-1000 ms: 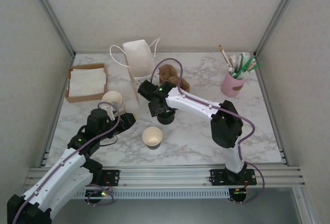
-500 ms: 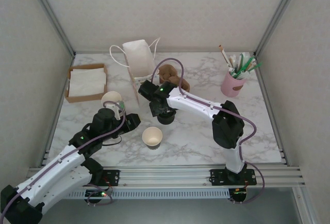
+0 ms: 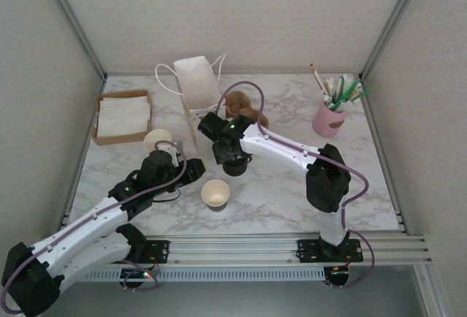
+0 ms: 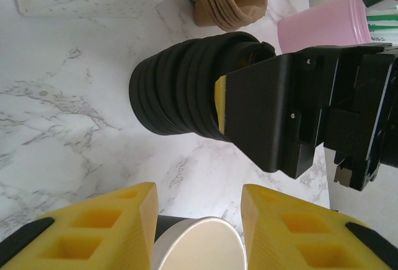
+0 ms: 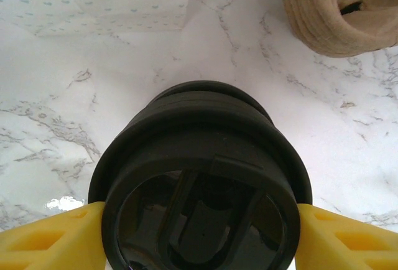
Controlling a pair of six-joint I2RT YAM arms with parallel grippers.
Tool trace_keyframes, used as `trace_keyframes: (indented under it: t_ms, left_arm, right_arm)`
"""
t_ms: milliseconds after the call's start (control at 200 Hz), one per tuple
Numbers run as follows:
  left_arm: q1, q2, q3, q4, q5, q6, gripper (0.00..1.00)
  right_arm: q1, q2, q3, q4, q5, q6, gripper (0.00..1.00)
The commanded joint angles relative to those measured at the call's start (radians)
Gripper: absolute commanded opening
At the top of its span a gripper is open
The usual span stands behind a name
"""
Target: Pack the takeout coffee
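Your left gripper [image 4: 198, 195] has shifted slightly away from the stack of cream cups [image 3: 155, 140] at far left and come right and nearer. It now hangs just left of and beyond the takeout coffee cup [image 3: 215, 193]. The stack's top rim, crowded by the arm a second ago, is still crowded by it. Your right arm has barely shifted, and the cup itself has not moved.

You find that cup on the surface [image 3: 284, 196], about midway across and toward the near edge, just near-left of the black lid stack [image 4: 180, 89]. It stands upright, long axis vertical, its open mouth facing up.

Your left gripper's fingers are partly apart. In the left wrist view the cup's cream rim shows low between them, yet from above a strip of marble separates gripper and cup, so it has hold of nothing you can see.

Your right gripper [image 5: 199, 211] sits over the lid stack, fingers wide, one at each side of the top lid and right against its edge. You cannot tell whether they press on it.
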Motion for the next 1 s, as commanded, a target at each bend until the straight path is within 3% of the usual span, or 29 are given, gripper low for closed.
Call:
trace_keyframes:
  t_ms: [0,371,601,996]
  left_arm:
    - [-0.013,0.019,-0.002,0.073,0.006,-0.015,0.40]
    - [-0.053,0.102,-0.031,0.210,-0.002,-0.063,0.29]
    - [-0.056,0.159,-0.069,0.296,-0.009,-0.079,0.29]
    - [-0.055,0.282,-0.086,0.444,0.077,-0.104,0.32]
  right_arm:
    - [-0.017,-0.045,-0.022,0.018,-0.041,-0.010,0.71]
    - [-0.050,-0.063,-0.061,0.053,-0.098,-0.017,0.71]
    - [-0.066,-0.082,-0.079,0.068,-0.127,-0.020,0.72]
    - [-0.073,-0.085,-0.096,0.077,-0.133,-0.023,0.71]
